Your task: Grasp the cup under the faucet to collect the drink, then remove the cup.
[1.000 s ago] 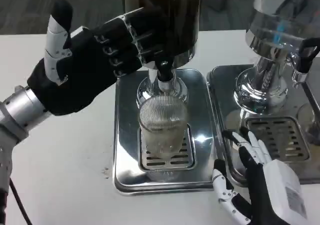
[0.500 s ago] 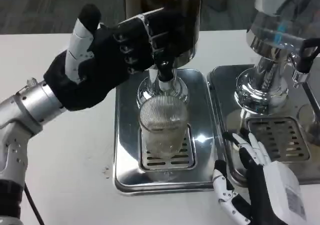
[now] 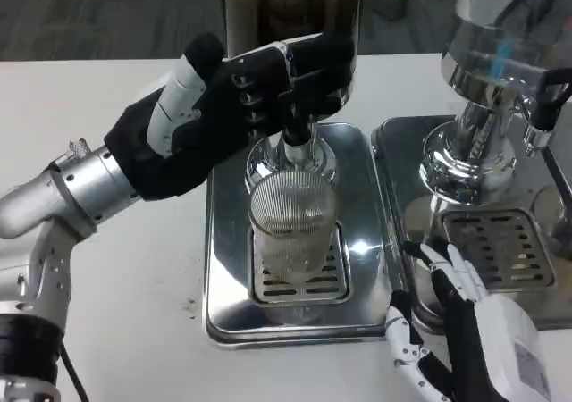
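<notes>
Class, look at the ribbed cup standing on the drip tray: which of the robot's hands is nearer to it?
Left. The left hand sits above the cup at the faucet; the right hand lies lower right, beyond the tray's edge.

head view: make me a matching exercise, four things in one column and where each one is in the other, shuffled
Things:
1. ribbed cup
2. left hand
3. right hand
4. second dispenser

Places:
A. up at the faucet
B. near edge, lower right
C. on the drip grate, under the faucet
D. on the right-hand tray

Pairs: 1-C, 2-A, 3-B, 4-D
</notes>
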Tool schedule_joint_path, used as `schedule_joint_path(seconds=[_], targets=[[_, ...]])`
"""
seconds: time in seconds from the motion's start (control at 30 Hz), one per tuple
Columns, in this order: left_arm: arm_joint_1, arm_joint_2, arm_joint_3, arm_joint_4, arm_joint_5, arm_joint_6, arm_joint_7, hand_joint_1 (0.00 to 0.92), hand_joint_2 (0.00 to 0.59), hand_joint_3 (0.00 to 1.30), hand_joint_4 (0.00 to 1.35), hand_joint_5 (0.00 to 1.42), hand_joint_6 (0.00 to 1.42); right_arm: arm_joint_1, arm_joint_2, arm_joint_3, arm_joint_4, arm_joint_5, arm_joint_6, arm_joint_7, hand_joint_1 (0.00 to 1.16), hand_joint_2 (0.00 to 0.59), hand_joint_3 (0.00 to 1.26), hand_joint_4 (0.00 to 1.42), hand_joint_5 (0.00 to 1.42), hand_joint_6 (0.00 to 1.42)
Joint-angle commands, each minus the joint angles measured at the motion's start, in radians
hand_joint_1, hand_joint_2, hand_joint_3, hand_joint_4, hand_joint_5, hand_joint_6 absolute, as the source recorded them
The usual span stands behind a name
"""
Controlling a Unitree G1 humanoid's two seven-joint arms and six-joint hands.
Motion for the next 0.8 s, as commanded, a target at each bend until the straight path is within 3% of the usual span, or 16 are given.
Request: schedule_joint_path(seconds=[0.03,0.8], targets=[[-0.023,-0.004,-0.013,0.034,0.023,-0.044,-0.013,0.0,0.082,0.2,0.04,0.07,0.12,0.013,0.015,0.005,-0.002,0.017,0.006,-0.021,0.34,0.549,0.21,0.06,0.06,0.14],[-0.061,0.0,-0.059,0.156,0.085,-0.207,-0.035,0.0,0.077,0.19,0.04,0.07,0.12,0.006,0.012,0.001,0.008,0.048,0.009,-0.02,0.32,0.547,0.2,0.07,0.06,0.14]])
